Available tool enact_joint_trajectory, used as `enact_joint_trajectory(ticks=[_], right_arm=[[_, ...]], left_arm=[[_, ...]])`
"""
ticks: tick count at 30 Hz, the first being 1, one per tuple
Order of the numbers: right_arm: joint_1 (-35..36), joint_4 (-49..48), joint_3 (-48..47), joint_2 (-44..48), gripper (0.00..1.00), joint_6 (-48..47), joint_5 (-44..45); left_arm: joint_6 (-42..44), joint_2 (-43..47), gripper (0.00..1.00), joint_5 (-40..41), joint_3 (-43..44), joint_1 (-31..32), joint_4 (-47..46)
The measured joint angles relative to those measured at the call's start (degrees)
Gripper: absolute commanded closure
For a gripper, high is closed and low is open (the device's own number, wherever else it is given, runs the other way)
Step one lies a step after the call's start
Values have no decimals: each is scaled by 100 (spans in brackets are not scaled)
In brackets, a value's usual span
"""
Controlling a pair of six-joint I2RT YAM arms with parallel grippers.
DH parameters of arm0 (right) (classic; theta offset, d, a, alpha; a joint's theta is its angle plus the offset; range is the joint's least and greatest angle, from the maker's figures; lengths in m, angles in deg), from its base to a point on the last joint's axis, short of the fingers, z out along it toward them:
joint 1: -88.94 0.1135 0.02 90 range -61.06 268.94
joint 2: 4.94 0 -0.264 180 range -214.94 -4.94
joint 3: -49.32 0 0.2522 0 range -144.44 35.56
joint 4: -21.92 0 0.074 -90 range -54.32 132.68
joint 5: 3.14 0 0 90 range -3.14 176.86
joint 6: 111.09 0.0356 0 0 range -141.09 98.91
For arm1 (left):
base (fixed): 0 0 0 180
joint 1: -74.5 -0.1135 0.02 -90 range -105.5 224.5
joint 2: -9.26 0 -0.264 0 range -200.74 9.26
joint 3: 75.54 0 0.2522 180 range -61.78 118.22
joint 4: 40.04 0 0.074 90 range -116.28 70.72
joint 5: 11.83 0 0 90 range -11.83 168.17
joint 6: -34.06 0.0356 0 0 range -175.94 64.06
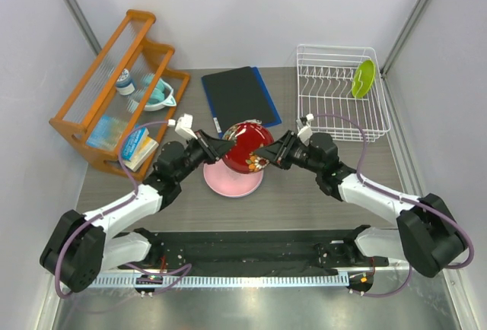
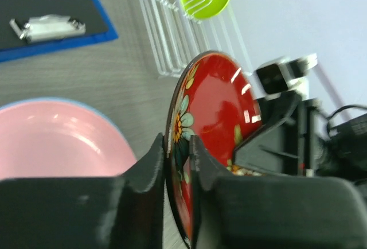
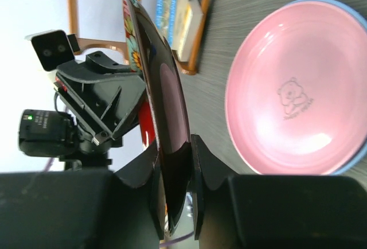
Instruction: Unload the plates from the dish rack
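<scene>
No readable text anywhere in these views. The pink plate (image 3: 298,48) carries a small bear outline (image 3: 291,95) with tiny lettering beneath, too small to make out. Book covers (image 3: 172,8) on the orange shelf (image 3: 199,37) are blurred.

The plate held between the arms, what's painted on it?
Flowers, white petals around an orange centre, on the red plate; the left wrist view shows it best.

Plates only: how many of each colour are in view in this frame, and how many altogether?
light blue plate: 1
pink plate: 1
dark red plate: 1
lime green plate: 1
Total: 4
</scene>
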Motion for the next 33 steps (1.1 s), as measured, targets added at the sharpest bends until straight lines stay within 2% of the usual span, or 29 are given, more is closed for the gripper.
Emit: enact_joint_trajectory(ticks=[1, 5, 6, 7, 9, 11, 12, 13, 14, 16, 20, 22, 26, 33], right_arm=[[-17, -168, 57, -42, 99, 107, -26], [-74, -1134, 245, -490, 99, 566, -214], [-85, -1408, 280, -643, 84, 667, -254], [-98, -1661, 310, -804, 74, 763, -293], [-109, -2118, 404, -1069, 63, 946, -341], [-111, -2361, 468, -1237, 39, 1134, -417], [-98, -2426, 472, -1290, 37, 1228, -520], [-57, -2450, 472, -1294, 42, 1231, -608], [-13, -2409, 466, -1259, 41, 1176, -693], [20, -1980, 411, -1130, 30, 933, -717], [144, -212, -109, -614, 28, -15, -501], [214, 752, -448, -286, 22, -525, -186], [249, 2057, -852, 372, 21, -1268, 597], [199, 3104, -1064, 743, 22, -1919, 1569]], left_arm=[[-66, 4, 100, 4, 2, -17, -103], [-247, -13, 100, 101, 2, -85, -284], [-251, -28, 100, 129, 2, -101, -293], [-249, -48, 100, 164, 2, -116, -293], [-240, -90, 100, 210, 0, -125, -286], [-181, -98, 100, 195, 0, -122, -299], [-105, -92, 100, 144, 0, -103, -289], [-44, -94, 100, 114, 0, -70, -236], [22, -90, 100, 101, 0, -35, -166], [101, -35, 100, 79, 4, 2, -20], [225, 116, 100, 149, 13, 90, 245], [223, 234, 100, 205, 35, 129, 306], [308, 413, 100, 293, 98, 203, 426], [702, 461, 100, 518, 81, 203, 1235]])
